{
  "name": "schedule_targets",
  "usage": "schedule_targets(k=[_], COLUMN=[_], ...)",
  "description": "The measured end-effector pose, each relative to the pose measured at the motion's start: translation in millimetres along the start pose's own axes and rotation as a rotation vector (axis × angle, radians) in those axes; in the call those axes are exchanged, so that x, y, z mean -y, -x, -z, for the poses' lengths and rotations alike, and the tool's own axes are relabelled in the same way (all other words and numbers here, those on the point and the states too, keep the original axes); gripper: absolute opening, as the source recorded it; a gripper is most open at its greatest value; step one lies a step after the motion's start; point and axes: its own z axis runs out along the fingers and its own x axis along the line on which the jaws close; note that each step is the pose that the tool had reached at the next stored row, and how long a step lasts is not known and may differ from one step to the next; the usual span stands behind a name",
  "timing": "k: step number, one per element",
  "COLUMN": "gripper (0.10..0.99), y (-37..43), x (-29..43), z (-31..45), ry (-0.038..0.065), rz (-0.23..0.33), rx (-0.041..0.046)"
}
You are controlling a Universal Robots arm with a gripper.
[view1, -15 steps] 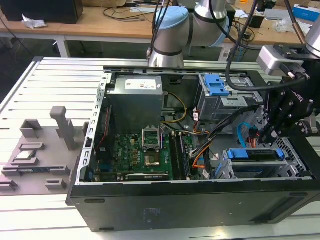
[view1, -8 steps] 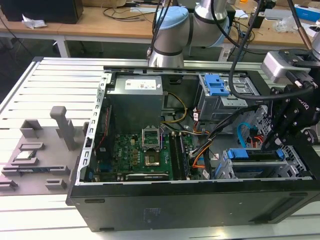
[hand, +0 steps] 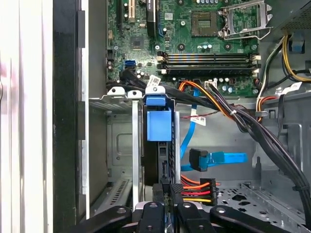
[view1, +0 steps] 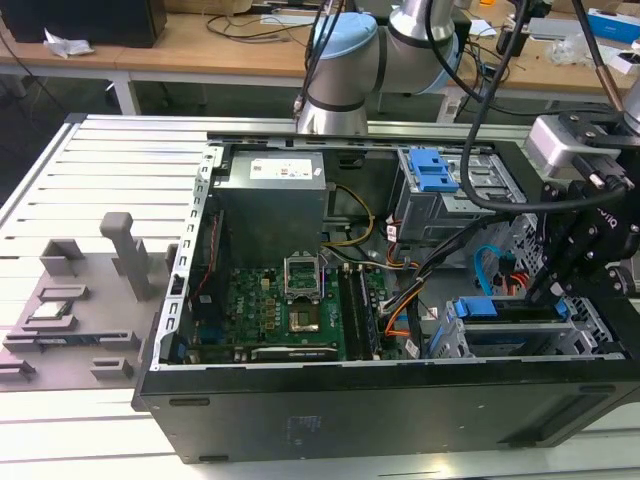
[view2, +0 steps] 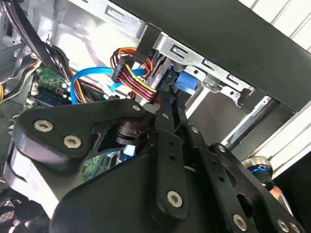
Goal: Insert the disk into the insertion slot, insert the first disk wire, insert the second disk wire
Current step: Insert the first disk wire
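- As the open PC case [view1: 330,400] lies on its side w/ its black wall nearest us in the exterior view, we find the insertion slot [view1: 447,345] just behind that wall, at the exterior view's right.
- The disk [view1: 478,308] sits in the slot on edge. Its long axis is parallel to that wall, w/ the blue frame tab twd the motherboard [view1: 290,300].
- The gripper [view1: 552,292] hangs at the disk's other end, pointing down into the case. In the first wrist view its jaws are drawn nearly together, pinching the plug of the coloured power wire [hand: 197,190] right at the disk's end.
- Room: an empty part of the slot lies btw the disk and the case wall. The disk's other side faces open case floor, where the blue data wire [hand: 221,158] lies loose, apart from the disk. Black cables [hand: 233,116] cross near the tab end.
- Further back stands the taller bay [view1: 435,190] w/ a blue latch.
- Farthest, the arm [view1: 345,60] stands behind the case and bends over its right end.
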Motion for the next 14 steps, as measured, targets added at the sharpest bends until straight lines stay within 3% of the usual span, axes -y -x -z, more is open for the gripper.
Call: schedule_targets(k=[14], gripper=[0.169], y=[2.8], x=[1.4], z=[-7.7], ry=[0.0], rz=[0.0], rx=[-0.0003])
